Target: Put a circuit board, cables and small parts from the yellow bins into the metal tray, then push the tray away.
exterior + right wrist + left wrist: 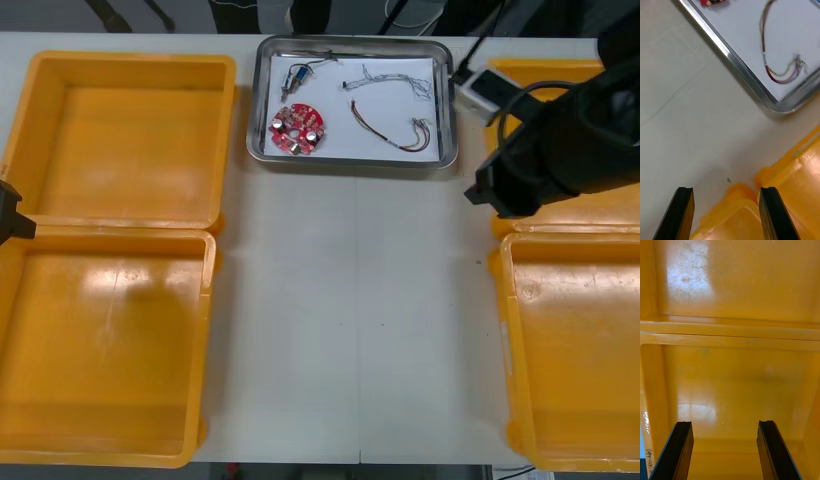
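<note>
The right arm's dark bulk hides much of the far right yellow bin (600, 208) beside the metal tray (340, 145). The right gripper (726, 215), fingers spread and empty, hangs over the table (350, 300) off the tray's near right corner. In the tray lie a red circuit board (298, 128), a red and yellow cable (385, 130), a small metal part (297, 75) and a pale twisted cable (390, 80), its colours hard to make out. The left gripper (724, 455), spread and empty, hovers over the two left yellow bins (730, 332).

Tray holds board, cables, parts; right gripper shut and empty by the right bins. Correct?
No: the right gripper is open, as the right wrist view shows. It is empty by the right bins; the tray holds board, cables, parts.
</note>
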`<state>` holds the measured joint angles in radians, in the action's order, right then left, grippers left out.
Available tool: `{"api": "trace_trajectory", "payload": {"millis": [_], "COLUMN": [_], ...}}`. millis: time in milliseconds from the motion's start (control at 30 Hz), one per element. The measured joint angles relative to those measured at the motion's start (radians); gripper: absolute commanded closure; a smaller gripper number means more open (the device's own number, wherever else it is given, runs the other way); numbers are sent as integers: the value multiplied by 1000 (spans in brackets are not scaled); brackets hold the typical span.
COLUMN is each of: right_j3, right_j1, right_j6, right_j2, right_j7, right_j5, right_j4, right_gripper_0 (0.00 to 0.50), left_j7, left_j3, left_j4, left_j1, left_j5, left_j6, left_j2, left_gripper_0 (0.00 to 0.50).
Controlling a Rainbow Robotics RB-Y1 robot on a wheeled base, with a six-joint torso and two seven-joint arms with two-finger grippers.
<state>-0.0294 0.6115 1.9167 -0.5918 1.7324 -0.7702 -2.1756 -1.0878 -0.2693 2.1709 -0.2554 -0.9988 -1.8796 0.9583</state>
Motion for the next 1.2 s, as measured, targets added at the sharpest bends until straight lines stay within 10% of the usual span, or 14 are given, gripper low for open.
{"api": "trace_trajectory", "payload": {"millis": [467,1200], "right_j3": [287,478], "right_j1": [-281,-504], "right_j6": [0,0], "right_j2": [-106,-159], "right_j7": [-268,-272], "right_j5": [-105,-84], "right_j4": [-16,-27], "right_gripper_0": [0,0], "left_j7": [0,0], "left_j3": [0,0], "left_j4": [0,1], "left_j1": [1,2], "left_j5": [0,0], "left_j6": [0,0], "left_j2": [0,0], "left_gripper_0": [0,0]}}
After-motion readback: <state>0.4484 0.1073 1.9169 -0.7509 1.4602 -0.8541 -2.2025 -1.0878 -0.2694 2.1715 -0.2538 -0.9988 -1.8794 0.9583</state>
